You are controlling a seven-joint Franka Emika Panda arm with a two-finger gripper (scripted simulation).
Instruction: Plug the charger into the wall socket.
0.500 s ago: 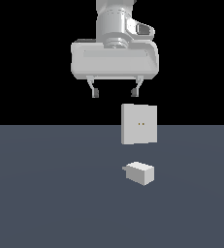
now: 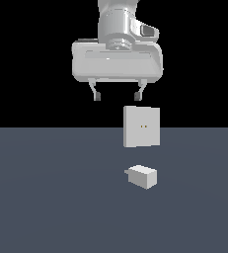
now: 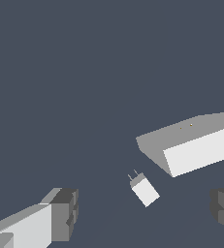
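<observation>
Exterior view | end effector [image 2: 117,95] spread wide, empty | charger [image 2: 143,176] prongs barely visible, point left, not at wall socket [image 2: 142,127]

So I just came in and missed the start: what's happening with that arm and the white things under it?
The arm is meant to plug the charger into the wall socket, but it holds nothing. Its gripper hangs open, high above the floor. The charger lies loose on the floor in front of the upright socket plate, apart from it, with its prongs pointing to the exterior view's left, not yet picked up.
</observation>
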